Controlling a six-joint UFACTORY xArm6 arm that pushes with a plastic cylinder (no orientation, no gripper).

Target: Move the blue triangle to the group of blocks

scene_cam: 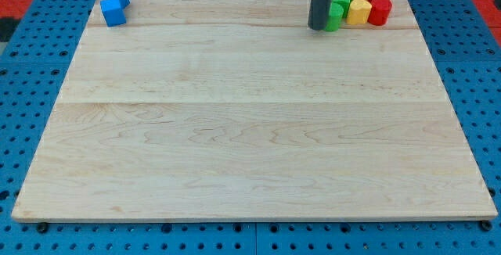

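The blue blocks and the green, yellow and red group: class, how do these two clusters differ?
The blue blocks sit at the board's top-left corner; the colourful group sits top right. The blue cluster has one colour, the group three. My tip touches the group's green side, far from the blue. Both hug the top edge.

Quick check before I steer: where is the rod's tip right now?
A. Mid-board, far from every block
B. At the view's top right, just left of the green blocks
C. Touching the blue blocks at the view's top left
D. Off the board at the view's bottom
B. My tip sits right beside the green blocks of the top-right group, far from the blue blocks at the top left.
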